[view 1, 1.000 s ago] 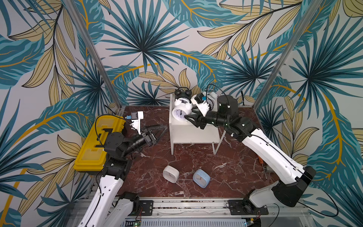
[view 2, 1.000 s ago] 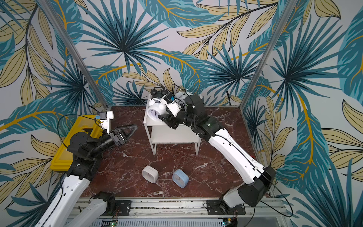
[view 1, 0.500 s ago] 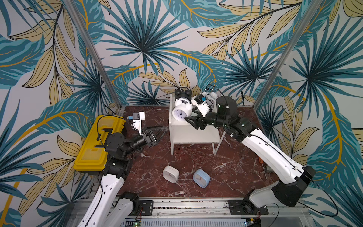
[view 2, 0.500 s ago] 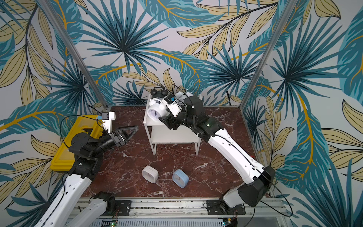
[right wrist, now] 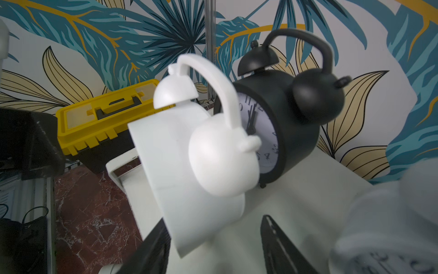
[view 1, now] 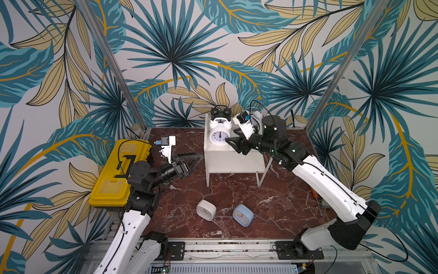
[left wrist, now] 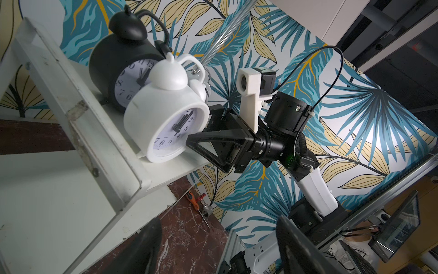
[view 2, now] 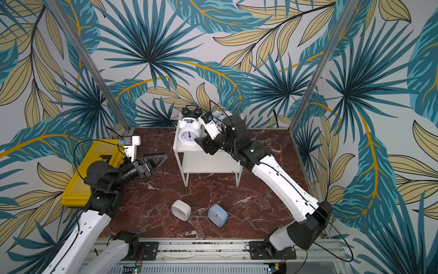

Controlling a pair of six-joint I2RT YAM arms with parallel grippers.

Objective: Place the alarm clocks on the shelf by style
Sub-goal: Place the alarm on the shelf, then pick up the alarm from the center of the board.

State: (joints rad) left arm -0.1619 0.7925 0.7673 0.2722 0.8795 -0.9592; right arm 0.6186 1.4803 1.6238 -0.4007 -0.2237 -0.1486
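Palm-leaf wallpaper [view 1: 170, 52] in teal and ochre rises behind a dark red marble table [view 1: 272, 194]. At the table's far left edge lies a yellow toolbox [view 1: 118, 175]. Just beside it the left gripper [view 1: 193, 162] hangs above the marble, pointing toward the shelf [view 1: 233, 163]. Its jaws are spread with nothing between them, and it stops short of the shelf's left side panel.

The shelf stands at the back middle of the table. On its top board, at the rear left, sits the black twin-bell clock [view 1: 221, 113]. Right in front of it is a white twin-bell clock [view 1: 220, 135], upright with its dial facing forward. A second white twin-bell clock [view 1: 256, 118] is at the rear right of the same board, mostly hidden behind the right arm's wrist camera.

The right gripper [view 1: 234, 146] reaches over the top board from the right, its tips at the front white clock's right flank. Its jaws stand apart. In the right wrist view one finger [right wrist: 151, 246] passes behind the clock body, while the other finger [right wrist: 279, 244] stands clear of it with bare board between. Whether the nearer finger touches the clock cannot be told.

On the marble in front of the shelf lie the white rounded-square clock [view 1: 206, 210] and, to its right and apart from it, the light blue rounded-square clock [view 1: 243, 215], both tilted. An orange-handled screwdriver [view 1: 314, 193] rests at the table's right edge.
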